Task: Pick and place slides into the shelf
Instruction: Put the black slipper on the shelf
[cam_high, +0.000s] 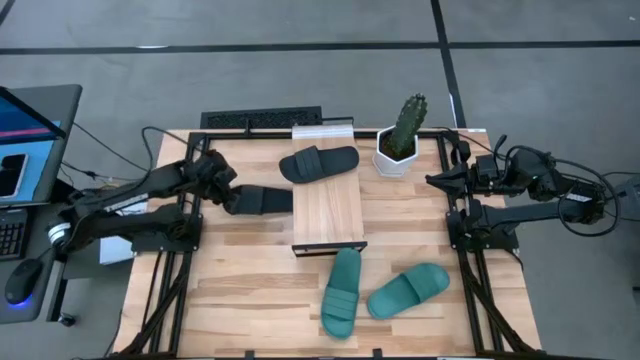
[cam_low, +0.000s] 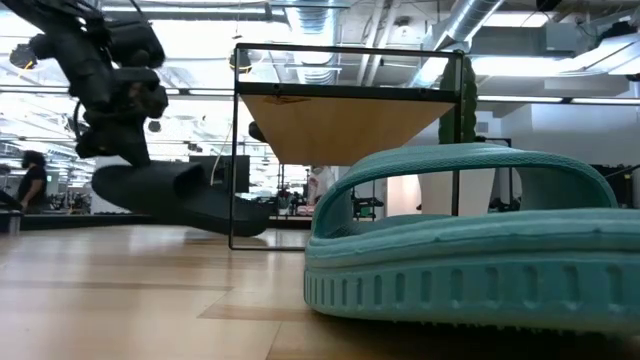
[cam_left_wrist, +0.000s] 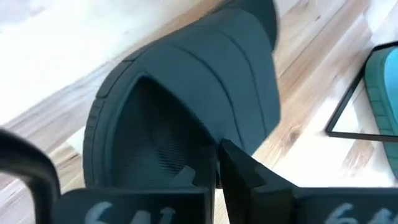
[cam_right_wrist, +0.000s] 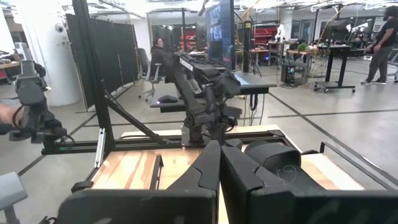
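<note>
Looking down from above, you see the left gripper (cam_high: 232, 198) clamped on a black slide (cam_high: 262, 199), holding it just left of the shelf (cam_high: 327, 213); the level view shows that slide (cam_low: 180, 198) lifted clear of the table (cam_high: 250, 290) and tilted, with the gripper (cam_low: 125, 150) gripping its end from above; your left wrist camera shows the dark fingers (cam_left_wrist: 239, 168) pressed together on the edge of the slide (cam_left_wrist: 186, 106), which fills most of that picture.

The second black slide (cam_high: 318, 163) lies on the far end of the shelf, set at an angle, its left end hanging over the left edge of the plank; the rest of the light-wood top carries nothing else.

Two teal slides sit on the table on the near side of the shelf; one (cam_high: 341, 291) lies with its far end right at the shelf's near edge; the other (cam_high: 407, 290) lies just to the right of it, angled, the two close together or touching at their near ends; one teal slide (cam_low: 480, 250) fills the foreground of the level view.

A potted cactus (cam_high: 402, 137) stands just beyond the shelf's far right corner.

Your right gripper (cam_high: 436, 180) waits at the table's right edge, well apart from every slide, its fingers (cam_right_wrist: 208, 168) closed together on nothing.
</note>
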